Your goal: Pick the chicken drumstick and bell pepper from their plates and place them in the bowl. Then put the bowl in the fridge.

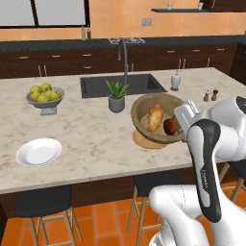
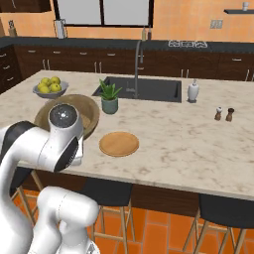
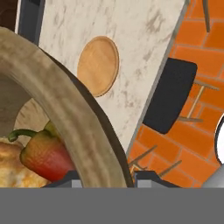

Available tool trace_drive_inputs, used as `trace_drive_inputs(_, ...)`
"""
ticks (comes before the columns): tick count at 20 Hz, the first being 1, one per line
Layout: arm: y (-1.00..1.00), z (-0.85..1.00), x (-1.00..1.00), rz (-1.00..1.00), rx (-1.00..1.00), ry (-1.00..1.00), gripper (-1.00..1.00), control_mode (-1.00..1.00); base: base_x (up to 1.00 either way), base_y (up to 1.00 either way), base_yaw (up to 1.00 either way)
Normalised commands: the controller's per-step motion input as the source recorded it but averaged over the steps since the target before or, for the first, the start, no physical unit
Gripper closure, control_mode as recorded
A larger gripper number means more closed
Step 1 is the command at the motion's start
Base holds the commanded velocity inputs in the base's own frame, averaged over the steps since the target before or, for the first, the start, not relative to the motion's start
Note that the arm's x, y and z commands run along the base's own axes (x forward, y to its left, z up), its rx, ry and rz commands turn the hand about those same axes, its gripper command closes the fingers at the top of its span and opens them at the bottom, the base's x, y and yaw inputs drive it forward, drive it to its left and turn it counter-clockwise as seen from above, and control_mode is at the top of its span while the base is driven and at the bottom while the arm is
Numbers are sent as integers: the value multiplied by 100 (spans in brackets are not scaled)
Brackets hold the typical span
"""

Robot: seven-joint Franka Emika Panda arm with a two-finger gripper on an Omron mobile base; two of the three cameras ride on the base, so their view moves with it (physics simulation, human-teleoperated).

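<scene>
Wood this thick makes the bowl (image 1: pixel 158 116) stiff and fairly heavy, lifted and tilted above the tan plate (image 1: pixel 144 140) with drumstick (image 1: pixel 154 117) and bell pepper (image 1: pixel 170 126) loose inside, so my gripper (image 3: pixel 131 177) pinches its rim astride and I judge it must stay level.

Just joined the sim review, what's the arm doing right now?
The pincer grips the rim of the wooden bowl, one finger on each side, and the bowl is tilted and lifted off the island counter. The chicken drumstick and the bell pepper already lie inside it. The white plate and the wooden plate sit bare. The fridge step is not yet done.
</scene>
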Motion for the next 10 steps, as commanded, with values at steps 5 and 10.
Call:
trace_drive_inputs(5, 0, -1, 0, 0, 0, 3, 100, 100, -45, -3, -37)
trace_drive_inputs(10, 0, 0, 0, 0, 0, 0, 100, 100, -40, -3, -75)
